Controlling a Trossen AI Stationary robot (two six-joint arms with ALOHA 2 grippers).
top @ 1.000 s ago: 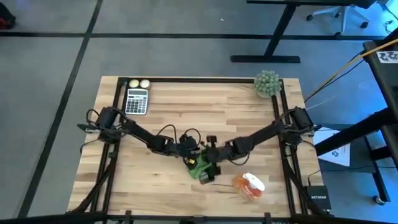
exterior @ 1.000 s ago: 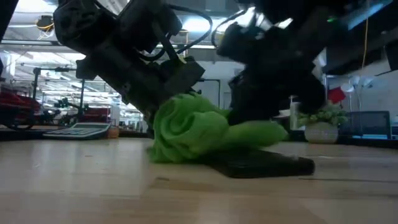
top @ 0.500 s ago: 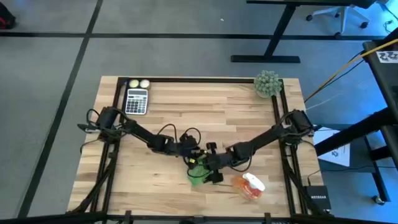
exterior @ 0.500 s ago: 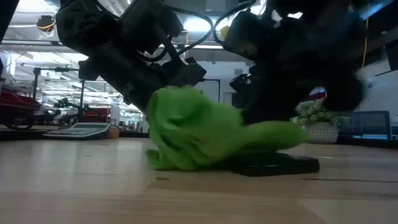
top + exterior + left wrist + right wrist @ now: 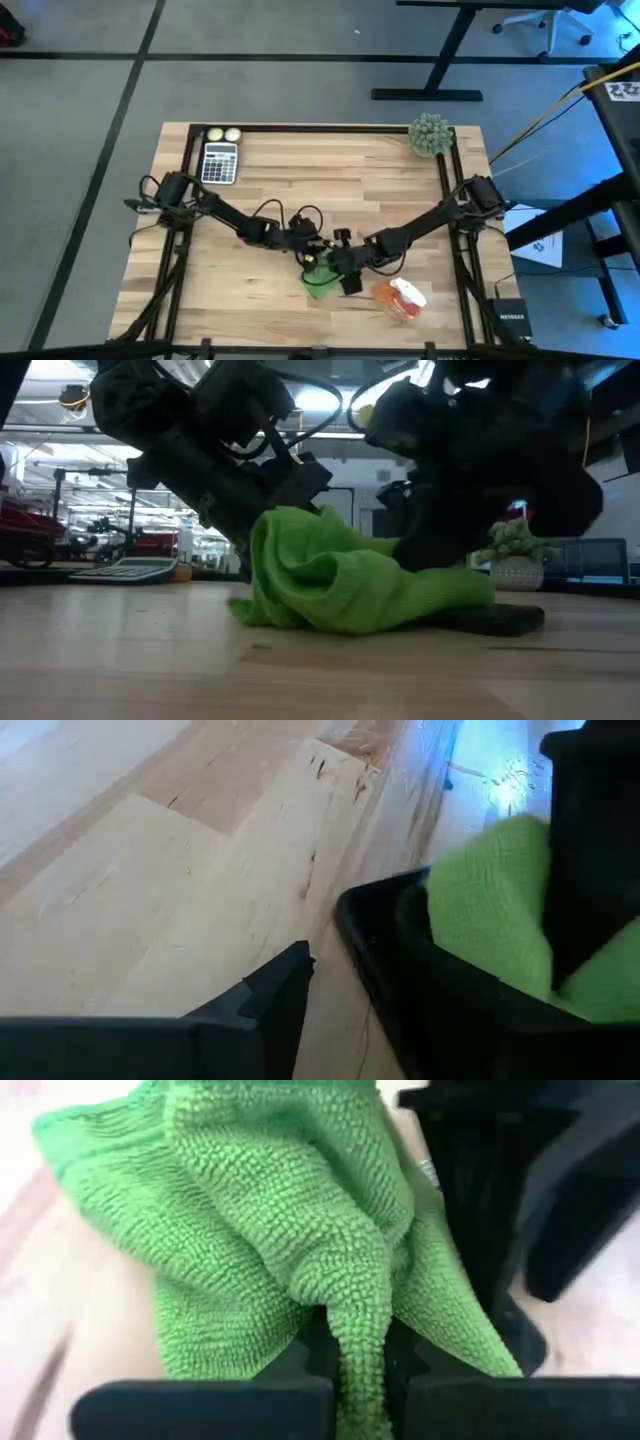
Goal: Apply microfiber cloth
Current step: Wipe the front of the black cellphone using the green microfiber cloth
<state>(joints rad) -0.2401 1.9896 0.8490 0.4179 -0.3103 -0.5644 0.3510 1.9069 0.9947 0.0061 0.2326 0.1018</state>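
From above, the green cloth (image 5: pixel 320 279) is seen at lower centre of the table (image 5: pixel 400 180), between the left gripper (image 5: pixel 309 250) and the right gripper (image 5: pixel 338 272). At table height, it is draped over a black phone (image 5: pixel 500 619). In the right wrist view, a fold is pinched; the left gripper is open.

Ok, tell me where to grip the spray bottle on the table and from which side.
Grip the orange spray bottle across its body, coming straight down from above. It lies flat on its side on the table, white head toward the right edge, beside the right gripper.
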